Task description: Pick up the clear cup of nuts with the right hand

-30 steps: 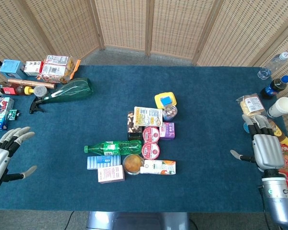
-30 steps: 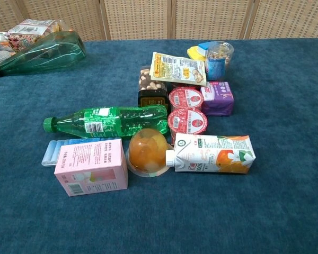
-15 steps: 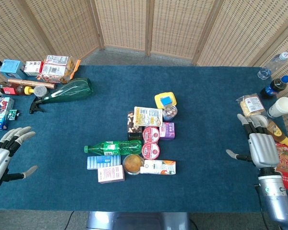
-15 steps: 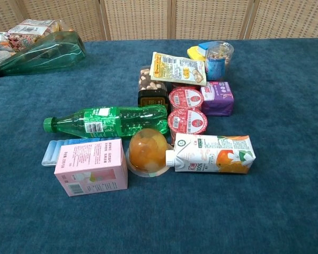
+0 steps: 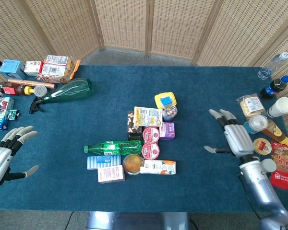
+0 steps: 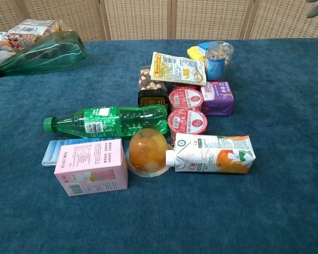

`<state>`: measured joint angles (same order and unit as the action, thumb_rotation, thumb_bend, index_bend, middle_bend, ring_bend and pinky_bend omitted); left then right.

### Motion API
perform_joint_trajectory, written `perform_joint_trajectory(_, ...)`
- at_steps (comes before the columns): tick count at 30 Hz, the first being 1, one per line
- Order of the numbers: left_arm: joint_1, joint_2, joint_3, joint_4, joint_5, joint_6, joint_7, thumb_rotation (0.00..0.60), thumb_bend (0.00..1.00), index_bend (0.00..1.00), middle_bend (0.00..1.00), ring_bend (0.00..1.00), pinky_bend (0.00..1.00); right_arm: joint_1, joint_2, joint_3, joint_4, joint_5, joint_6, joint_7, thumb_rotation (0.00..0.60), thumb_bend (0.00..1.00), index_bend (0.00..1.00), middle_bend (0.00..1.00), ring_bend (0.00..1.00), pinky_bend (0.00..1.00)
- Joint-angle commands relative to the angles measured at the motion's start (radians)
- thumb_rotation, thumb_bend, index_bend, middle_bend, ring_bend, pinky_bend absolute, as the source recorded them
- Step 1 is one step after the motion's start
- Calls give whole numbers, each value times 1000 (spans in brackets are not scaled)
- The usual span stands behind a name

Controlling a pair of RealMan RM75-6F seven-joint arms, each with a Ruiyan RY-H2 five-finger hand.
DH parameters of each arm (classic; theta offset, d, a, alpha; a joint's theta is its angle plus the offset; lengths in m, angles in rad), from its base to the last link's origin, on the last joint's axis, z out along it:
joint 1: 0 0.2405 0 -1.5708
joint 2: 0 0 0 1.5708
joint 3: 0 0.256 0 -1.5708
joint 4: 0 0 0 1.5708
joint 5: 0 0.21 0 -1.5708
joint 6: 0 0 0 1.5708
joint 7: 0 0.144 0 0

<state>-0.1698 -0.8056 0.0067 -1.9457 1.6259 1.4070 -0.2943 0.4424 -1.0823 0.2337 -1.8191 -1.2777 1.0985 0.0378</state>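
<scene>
Chest view shows nuts filling the clear cup (image 6: 219, 57); right robot hand (image 5: 235, 139) spread, empty.

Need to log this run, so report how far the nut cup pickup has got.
Nothing is finished: the clear cup of nuts stands upright on the table beside the yellow container, untouched. In hand: the right hand hovers open over bare cloth to the cup's right, holding nothing. Left to do: reach the cup, grip it and lift. The left hand hovers open at the left edge.
</scene>
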Motion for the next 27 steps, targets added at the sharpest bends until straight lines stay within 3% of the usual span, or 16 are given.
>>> perform_joint_trajectory(1,3,0,1,3,-2,2,-3,600,272,153,103,0,0,55,-26,32,27,22,-56,24,536,102,0,154,0,50)
perform_joint_trajectory(11,9,1,2,20,-14,6,-19,600,270,152,103,0,0,196,-126,74,123,120,-176,-17,534,99,0,155,0,52)
perform_joint_trajectory(27,11,26,0,6,34,40,-46,600,272,153,104,0,0,332,-276,100,298,245,-231,-89,532,81,0,152,0,100)
